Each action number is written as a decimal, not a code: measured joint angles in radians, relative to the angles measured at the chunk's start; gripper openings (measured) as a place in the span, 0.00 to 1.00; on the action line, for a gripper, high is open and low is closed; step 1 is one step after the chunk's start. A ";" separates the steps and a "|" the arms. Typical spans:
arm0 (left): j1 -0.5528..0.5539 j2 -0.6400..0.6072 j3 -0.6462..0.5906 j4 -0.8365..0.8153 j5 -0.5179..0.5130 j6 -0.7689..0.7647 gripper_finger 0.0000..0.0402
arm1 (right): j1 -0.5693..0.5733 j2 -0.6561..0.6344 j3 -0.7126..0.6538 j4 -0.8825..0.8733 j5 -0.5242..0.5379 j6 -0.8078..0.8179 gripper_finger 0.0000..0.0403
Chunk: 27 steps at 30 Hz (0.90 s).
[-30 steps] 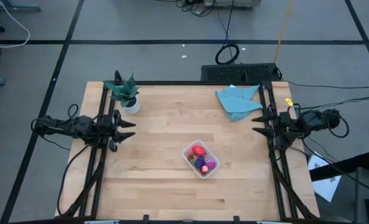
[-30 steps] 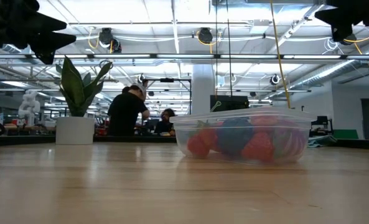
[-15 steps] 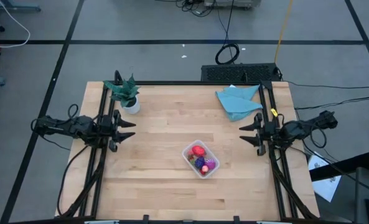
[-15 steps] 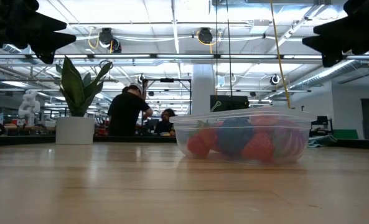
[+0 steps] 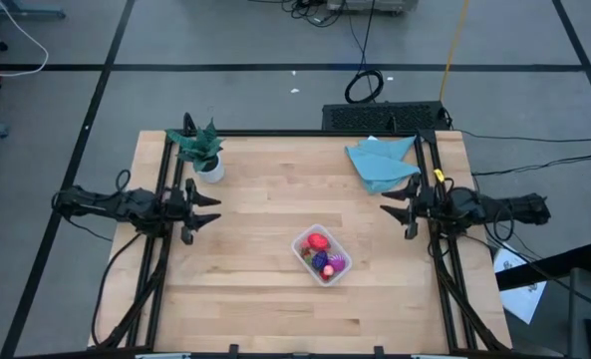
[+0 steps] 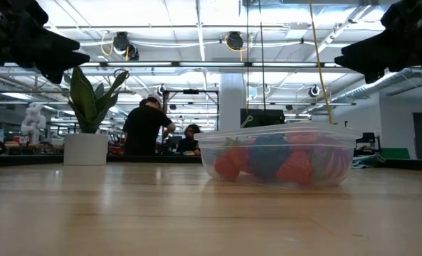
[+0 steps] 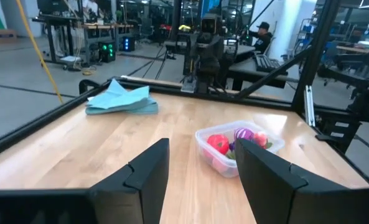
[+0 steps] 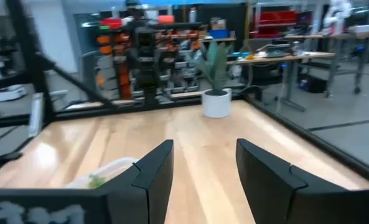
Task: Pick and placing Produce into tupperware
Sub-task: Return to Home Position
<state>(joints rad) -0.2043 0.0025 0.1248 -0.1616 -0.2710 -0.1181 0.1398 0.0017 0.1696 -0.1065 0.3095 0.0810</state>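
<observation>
I am seeing the tupperware (image 5: 297,249) sitting on the counter (image 5: 265,299) a little right of centre, between the two arms. The produce (image 5: 318,240) is lying inside it: red pieces, a purple one and possibly a magenta one, though they are crowding together. The left hand (image 5: 211,209) is hovering at the counter's left edge, fingers about half open, holding nothing. The right hand (image 5: 395,211) is hovering by the right edge, likewise part open and empty, near the blue cloth (image 5: 380,163).
</observation>
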 joint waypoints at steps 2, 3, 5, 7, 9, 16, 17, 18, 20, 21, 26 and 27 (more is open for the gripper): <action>0.000 0.000 -0.007 0.010 0.000 0.000 0.46 | -0.033 0.000 0.000 0.018 0.001 -0.016 0.41; 0.000 0.000 -0.009 0.011 0.000 0.000 0.46 | -0.047 0.000 0.000 0.022 0.000 -0.023 0.41; 0.000 0.000 -0.009 0.010 0.000 -0.004 0.46 | -0.068 0.000 -0.008 0.028 0.000 -0.033 0.41; 0.000 0.000 -0.009 0.010 0.000 -0.008 0.46 | -0.081 0.000 -0.031 0.031 0.000 -0.029 0.41; 0.000 0.000 -0.010 0.010 0.000 -0.006 0.46 | -0.093 0.000 -0.059 0.035 -0.002 -0.002 0.41; 0.000 0.002 -0.012 0.022 -0.019 0.020 0.46 | -0.109 0.000 -0.118 0.119 -0.065 -0.014 0.41; 0.000 0.003 -0.020 0.038 -0.023 0.031 0.46 | -0.112 0.000 -0.118 0.116 -0.069 -0.017 0.41; 0.000 0.003 -0.035 0.066 -0.027 0.045 0.46 | -0.116 0.000 -0.119 0.111 -0.080 -0.023 0.41; 0.000 0.003 -0.075 0.155 -0.028 0.065 0.46 | -0.122 0.000 -0.119 0.106 -0.100 -0.026 0.41; 0.000 0.003 -0.099 0.202 -0.028 0.069 0.46 | -0.125 0.001 -0.120 0.105 -0.106 -0.026 0.41; 0.000 0.020 -0.114 0.223 -0.027 0.010 0.46 | -0.126 0.001 -0.121 0.101 -0.113 -0.023 0.41; 0.000 0.020 -0.114 0.225 -0.026 -0.007 0.46 | -0.126 0.001 -0.121 0.101 -0.113 -0.022 0.41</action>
<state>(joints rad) -0.2043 0.0224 0.0109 0.0634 -0.2975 -0.1254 0.0135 0.0029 0.0483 -0.0056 0.1967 0.0586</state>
